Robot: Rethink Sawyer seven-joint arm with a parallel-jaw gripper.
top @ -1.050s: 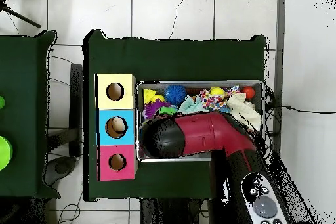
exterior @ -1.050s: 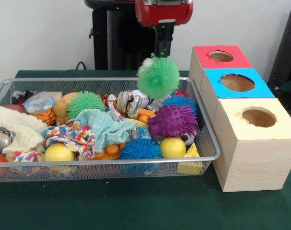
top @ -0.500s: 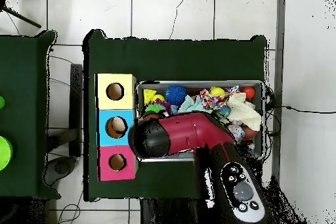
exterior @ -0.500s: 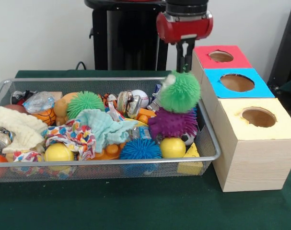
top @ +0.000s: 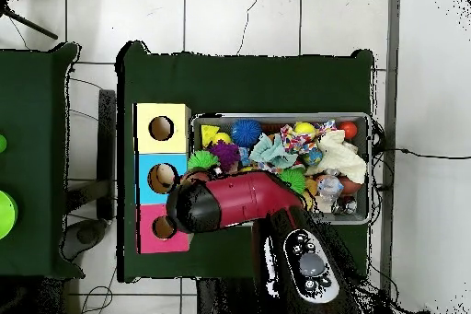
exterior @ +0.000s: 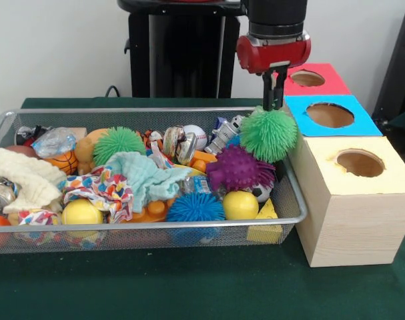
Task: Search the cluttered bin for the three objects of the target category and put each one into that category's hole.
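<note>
My gripper [exterior: 274, 105] is shut on a green spiky ball [exterior: 269, 135], which hangs from its top strands over the bin's right end, just left of the blue-topped box [exterior: 330, 115]. In the overhead view the same green spiky ball [top: 202, 160] shows at the bin's left edge beside the blue box [top: 162, 178], and the arm's head hides the gripper. Inside the wire bin [exterior: 155, 112] lie a purple spiky ball [exterior: 239, 168], a blue spiky ball [exterior: 195, 207] and a second green spiky ball [exterior: 118, 142].
Three boxes with round holes stand in a row right of the bin: red top [exterior: 307, 79], blue, and yellow top [exterior: 359, 162]. The bin also holds yellow balls [exterior: 241, 205], cloths [exterior: 145, 177], cans, a small basketball [exterior: 62, 161] and a cheese wedge [exterior: 265, 212].
The gripper has carried the green spiky ball to the right and lower, from above the bin's right part to its right end beside the boxes.
</note>
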